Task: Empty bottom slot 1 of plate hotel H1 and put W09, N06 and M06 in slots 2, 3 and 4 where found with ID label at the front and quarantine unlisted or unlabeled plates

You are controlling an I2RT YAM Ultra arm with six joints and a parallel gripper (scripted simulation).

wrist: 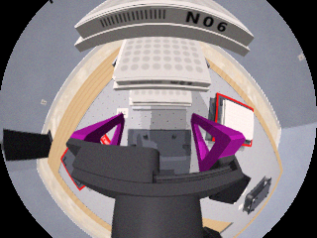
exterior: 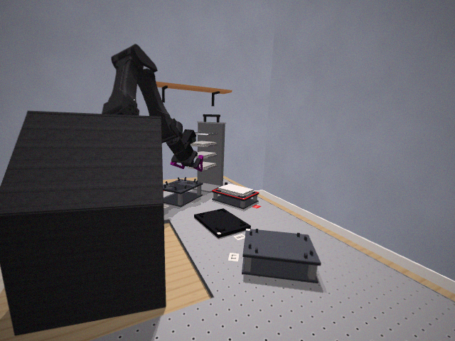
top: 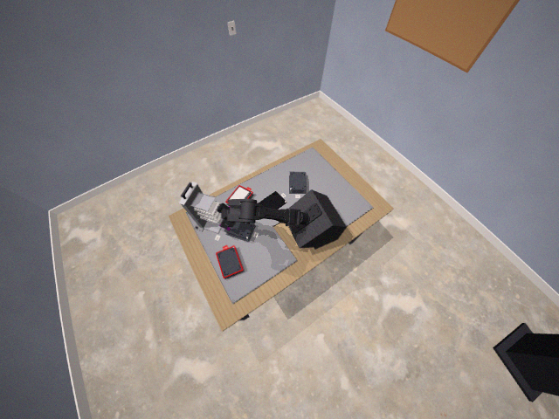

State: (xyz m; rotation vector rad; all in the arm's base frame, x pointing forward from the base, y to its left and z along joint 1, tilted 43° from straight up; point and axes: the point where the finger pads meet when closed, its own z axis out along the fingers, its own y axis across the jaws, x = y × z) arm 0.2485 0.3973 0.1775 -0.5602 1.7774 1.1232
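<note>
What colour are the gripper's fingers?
Purple fingers on a black gripper, clearest in the wrist view.

Matte black, blocky arm (exterior: 129,84); dark grey wrist; purple triangular jaws.

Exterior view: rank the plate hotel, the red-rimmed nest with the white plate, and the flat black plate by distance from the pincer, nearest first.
1. Plate hotel, directly ahead of the open pincer.
2. Red-rimmed nest, below, toward the wall side.
3. Flat black plate, farther out toward the camera.
</note>
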